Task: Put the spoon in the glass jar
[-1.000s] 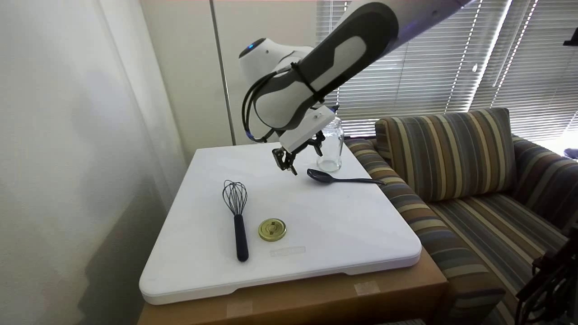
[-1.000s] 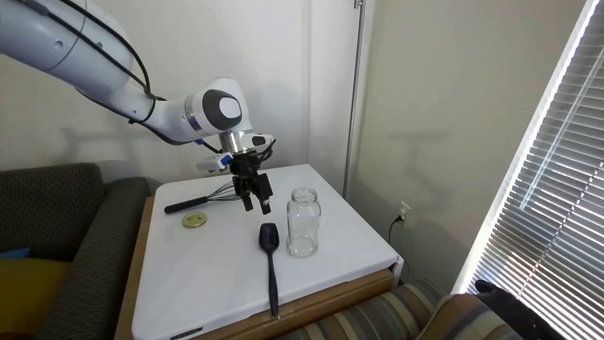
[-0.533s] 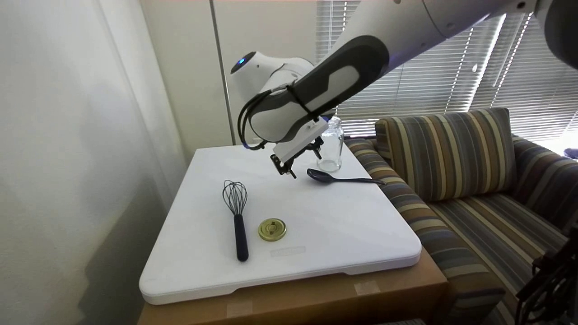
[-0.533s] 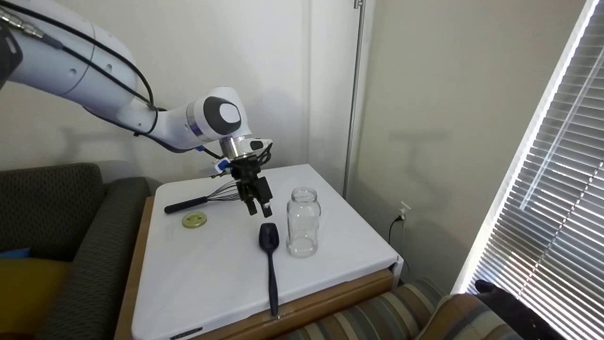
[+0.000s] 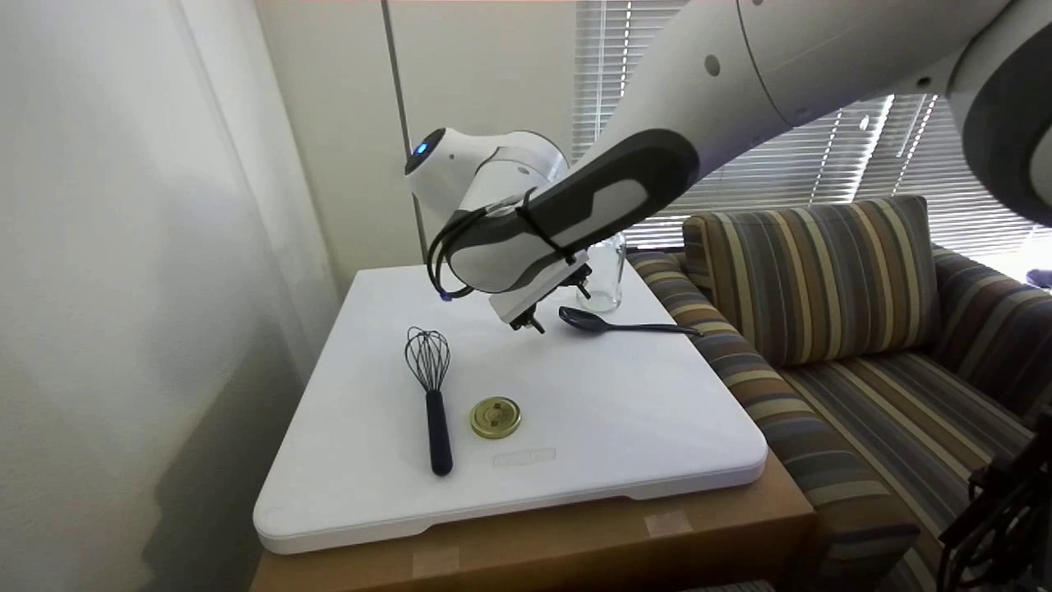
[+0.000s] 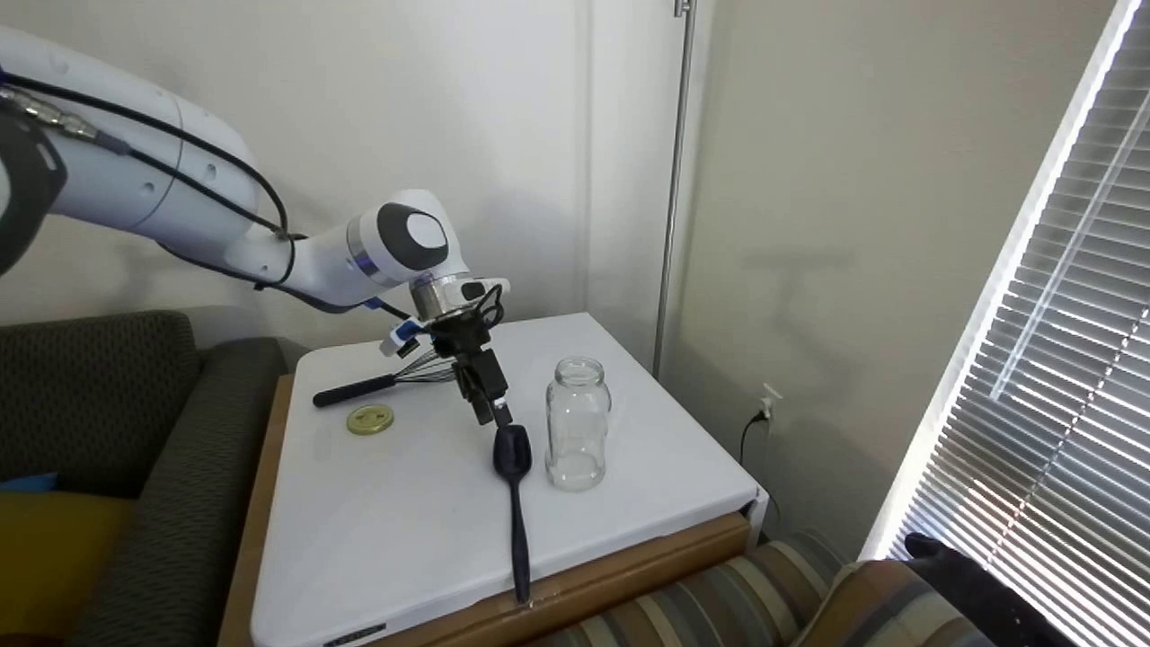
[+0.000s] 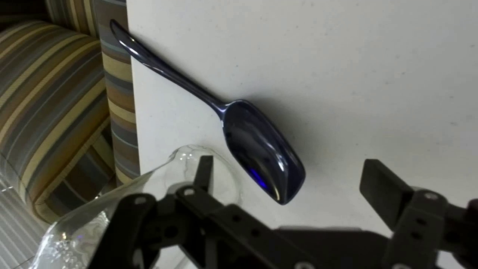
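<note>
While spoon (image 7: 246, 130) lies beside upright glass jar (image 6: 577, 424), jaws hang wide apart nearby, gripping nothing.

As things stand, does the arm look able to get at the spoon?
Probably yes: the fingers stand apart, and nothing covers the spoon in the wrist view. The glass jar stands close beside it, though, so one finger might brush the glass.
</note>
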